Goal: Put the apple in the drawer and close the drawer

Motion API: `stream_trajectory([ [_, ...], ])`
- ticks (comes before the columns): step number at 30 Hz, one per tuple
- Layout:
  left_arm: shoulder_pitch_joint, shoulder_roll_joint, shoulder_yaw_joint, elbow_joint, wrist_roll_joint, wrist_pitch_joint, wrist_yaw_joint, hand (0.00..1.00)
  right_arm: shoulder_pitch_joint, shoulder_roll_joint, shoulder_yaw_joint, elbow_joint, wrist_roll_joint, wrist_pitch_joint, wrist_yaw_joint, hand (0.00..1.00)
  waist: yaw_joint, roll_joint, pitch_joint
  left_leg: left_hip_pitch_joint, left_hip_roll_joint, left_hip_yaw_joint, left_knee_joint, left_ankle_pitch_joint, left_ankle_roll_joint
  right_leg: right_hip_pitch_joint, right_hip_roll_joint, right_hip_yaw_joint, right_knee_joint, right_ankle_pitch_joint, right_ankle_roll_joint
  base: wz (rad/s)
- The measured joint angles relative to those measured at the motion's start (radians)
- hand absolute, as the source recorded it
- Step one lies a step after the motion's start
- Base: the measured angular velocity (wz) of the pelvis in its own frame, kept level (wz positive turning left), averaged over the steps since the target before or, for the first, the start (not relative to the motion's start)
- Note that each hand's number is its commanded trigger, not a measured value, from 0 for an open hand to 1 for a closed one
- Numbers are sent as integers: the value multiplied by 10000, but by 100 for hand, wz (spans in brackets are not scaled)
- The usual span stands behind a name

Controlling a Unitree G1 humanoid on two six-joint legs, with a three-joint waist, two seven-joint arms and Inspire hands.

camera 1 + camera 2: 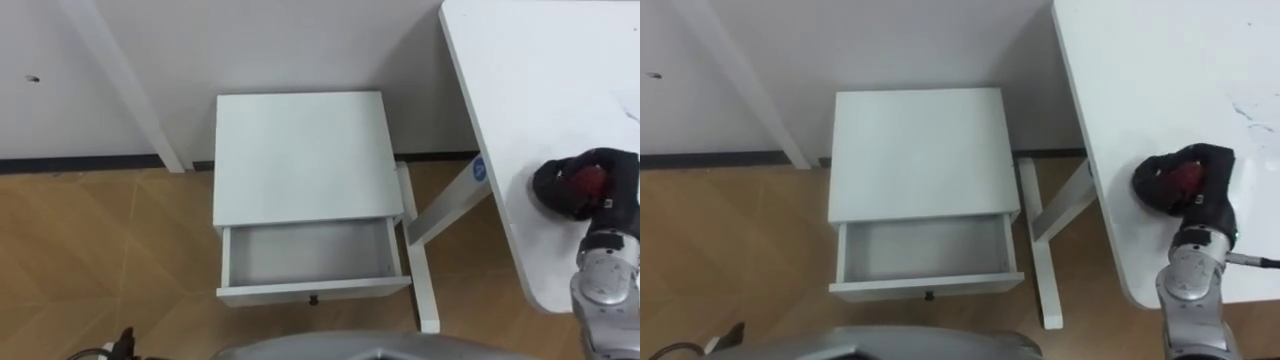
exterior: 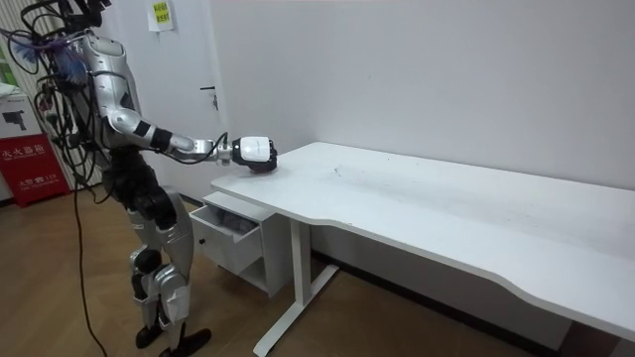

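My right hand (image 1: pixel 552 190) is curled round the apple (image 1: pixel 587 183) on the table (image 1: pixel 530 80). A loose grip could drop it short of the drawer (image 1: pixel 305 252).

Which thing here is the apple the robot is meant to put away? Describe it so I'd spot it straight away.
Start at the big white table to the right of the small white cabinet with its open drawer. Near the table's edge, the robot's right hand curls round the apple: the only red thing, showing between dark fingers.
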Motion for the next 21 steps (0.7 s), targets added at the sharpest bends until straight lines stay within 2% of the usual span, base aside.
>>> stream_trajectory([
  [5,-312,-51,-735,9,-149,-24,55,0,-38,229,859,-639,67,119,157,100,100,14,4,-66,0,-7,10,-1,0,-14,-4,-34,-5,12,-17,0],
  [12,-395,-30,-1085,2,133,-220,83,0,-6,235,1744,-1322,-16,135,232,100,410,67,3,-351,16,-147,159,-3,-20,-173,-6,-310,-16,35,-55,5],
  [15,-385,-23,-1274,1,229,-218,83,0,-20,241,2873,-1304,15,216,807,100,701,110,6,-362,7,-335,217,9,-35,-147,-11,-491,-11,35,-56,18],
  [17,-410,-27,-1477,-5,229,-216,80,0,-58,309,4035,-1296,67,253,1420,100,1001,162,34,-404,-8,-473,227,14,-35,-146,-29,-641,-17,35,-55,20],
  [18,-442,-29,-1486,-6,232,-216,77,0,-79,334,4241,-1297,61,256,1537,100,1070,150,26,-451,-18,-543,249,15,-34,-148,-38,-710,-15,35,-55,31],
  [21,-451,8,-1461,-9,251,-197,39,0,-386,345,4893,-1344,-11,285,2240,100,1226,169,77,-602,-47,-800,297,46,-11,-180,-137,-944,-29,33,-53,33],
])
